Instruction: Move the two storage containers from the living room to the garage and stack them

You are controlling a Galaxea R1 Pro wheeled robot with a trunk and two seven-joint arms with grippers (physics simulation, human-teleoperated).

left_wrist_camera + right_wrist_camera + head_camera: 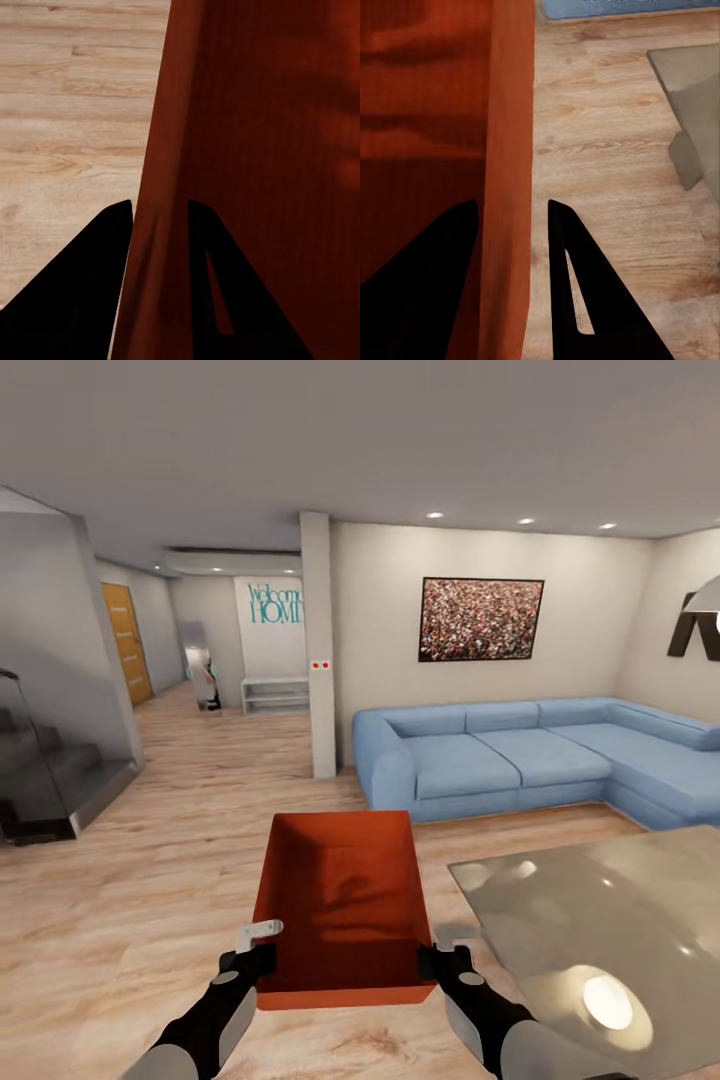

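Wrist views: hands (159,225) (514,225) straddle container (340,900) walls.

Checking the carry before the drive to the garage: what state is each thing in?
storage container: open-topped, empty, held off the wood floor between both grippers.
left gripper: shut on the container's left wall.
right gripper: shut on its right wall.
wooden door: closed, down the hallway.

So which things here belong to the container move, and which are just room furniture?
Job:
- storage container, open-topped, orange-red, carried between both arms
- left gripper, clamped on its left wall
- right gripper, clamped on its right wall

Just there:
- blue sofa
- glass table
- wall picture
- stairs
- wooden door
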